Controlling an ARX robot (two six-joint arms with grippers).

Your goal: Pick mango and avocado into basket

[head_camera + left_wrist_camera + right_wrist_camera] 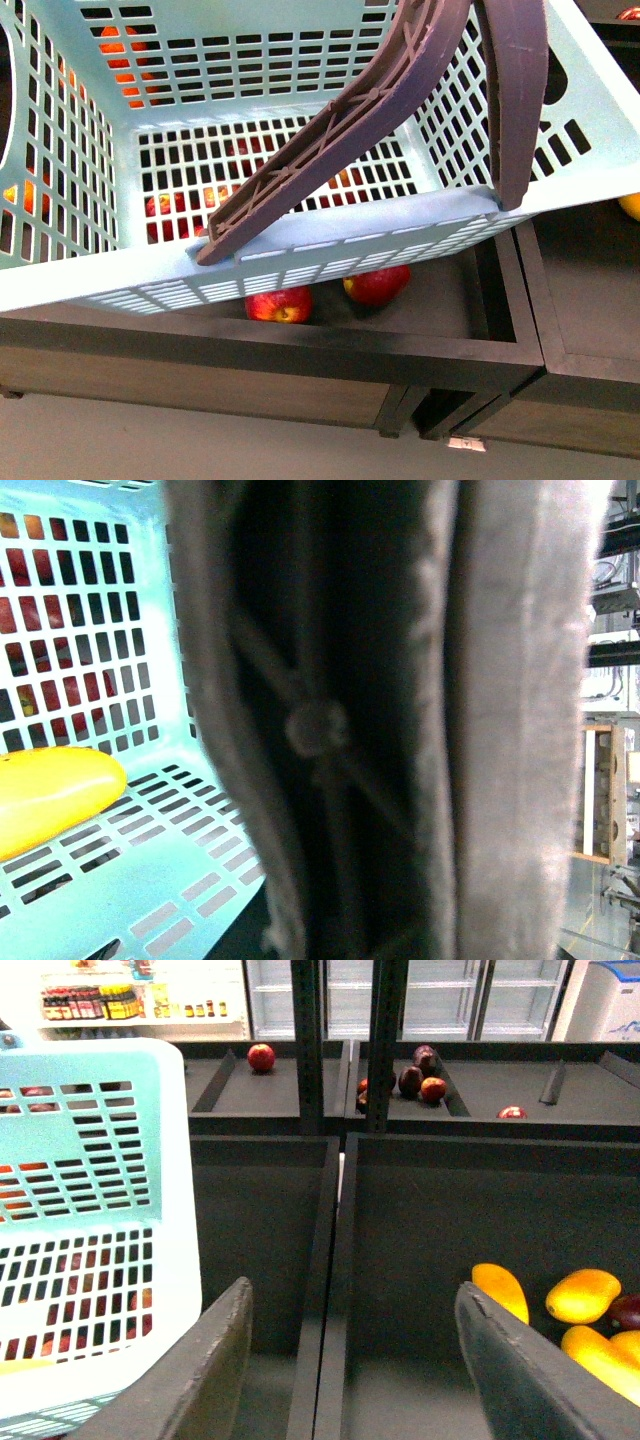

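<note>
The turquoise basket (100, 280) hangs tilted over a dark display bin (300, 352) and fills most of the front view. Its two brown handles (330, 140) cross in front of the open top. Two red apples (280, 305) lie in the bin just beneath the basket's near wall. More apples show through the lattice, and orange fruits (120, 50) show through the far wall.

In the left wrist view the handles sit right against the lens as a blurred ribbed band (320, 730). They block the middle of the picture and any sight of the left pincer, so its state cannot be told. Beside them, one yellow mango (50, 795) lies on the slotted basket floor (180, 880).

The right gripper (350, 1365) hovers over the dark bins with its fingers (205, 1370) spread wide and nothing between them. The basket wall (170, 1160) stands just beside its one finger. Past the other finger, loose mangoes (583, 1295) lie in the neighbouring bin, and an upright divider (335, 1260) separates the two bins. Further back, more red apples (261, 1057) and darker fruits (411, 1080) rest in rear trays. Glass-door fridges (440, 1000) stand behind those trays.
</note>
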